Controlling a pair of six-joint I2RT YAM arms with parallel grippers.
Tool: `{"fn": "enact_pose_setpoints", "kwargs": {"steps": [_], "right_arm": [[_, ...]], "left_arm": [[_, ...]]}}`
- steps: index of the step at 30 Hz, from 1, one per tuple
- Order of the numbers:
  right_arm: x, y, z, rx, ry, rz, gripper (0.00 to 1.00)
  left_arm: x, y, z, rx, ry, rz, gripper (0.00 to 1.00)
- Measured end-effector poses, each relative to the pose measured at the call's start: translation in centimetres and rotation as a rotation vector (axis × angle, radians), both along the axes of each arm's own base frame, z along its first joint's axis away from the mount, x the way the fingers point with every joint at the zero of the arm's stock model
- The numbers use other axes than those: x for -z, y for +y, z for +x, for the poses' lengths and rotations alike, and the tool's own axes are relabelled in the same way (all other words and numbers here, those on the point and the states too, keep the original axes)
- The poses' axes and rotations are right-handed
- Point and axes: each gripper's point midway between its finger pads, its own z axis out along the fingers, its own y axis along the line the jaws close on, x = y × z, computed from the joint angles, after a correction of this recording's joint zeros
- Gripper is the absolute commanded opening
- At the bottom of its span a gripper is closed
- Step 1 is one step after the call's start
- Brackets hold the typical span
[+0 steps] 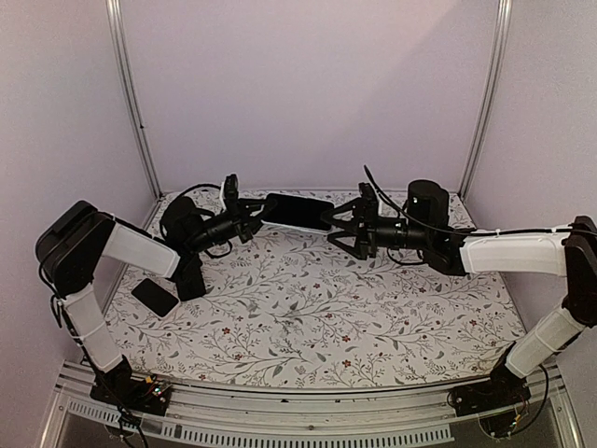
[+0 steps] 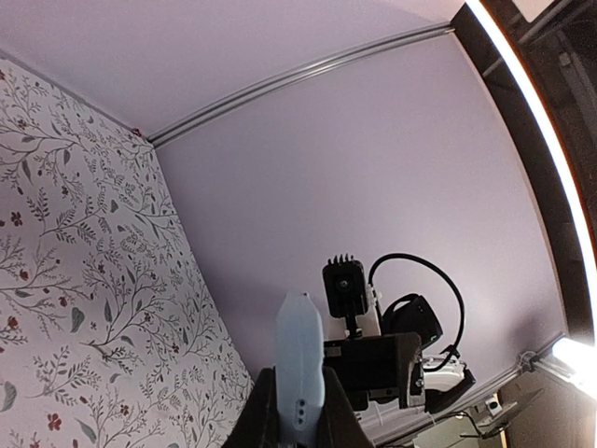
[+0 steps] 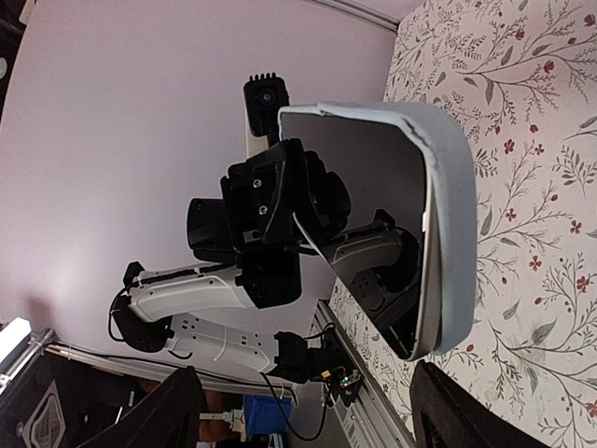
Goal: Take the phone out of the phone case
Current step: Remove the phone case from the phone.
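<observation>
The phone [image 1: 297, 211] is held in the air over the back of the table, still seated in its pale blue-grey phone case [image 3: 450, 215]. My left gripper [image 1: 254, 217] is shut on its left end. In the left wrist view the case's edge [image 2: 300, 359] stands up between the left gripper's [image 2: 300, 415] two fingers. My right gripper [image 1: 338, 227] is open at the phone's right end. The right wrist view shows the dark screen [image 3: 364, 196] facing the camera, its near end just ahead of the right gripper's [image 3: 308, 420] spread fingers [image 3: 177, 411], not touching them.
A flat black rectangular object [image 1: 154, 297] lies on the floral table cover [image 1: 308, 317] by the left arm's elbow. Plain walls and metal posts [image 1: 135, 103] close in the back and sides. Cables loop off both wrists.
</observation>
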Motion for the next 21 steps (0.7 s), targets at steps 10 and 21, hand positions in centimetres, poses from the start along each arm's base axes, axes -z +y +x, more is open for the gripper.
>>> {"fn": "enact_pose_setpoints", "kwargs": {"steps": [10, 21], "right_arm": [[-0.57, -0.08, -0.16, 0.003, -0.008, 0.009, 0.79], [-0.56, -0.45, 0.42, 0.023, -0.009, 0.008, 0.79]], "left_arm": [[0.3, -0.12, 0.07, 0.005, 0.006, 0.003, 0.0], [-0.1, -0.18, -0.15, 0.019, 0.021, -0.021, 0.0]]}}
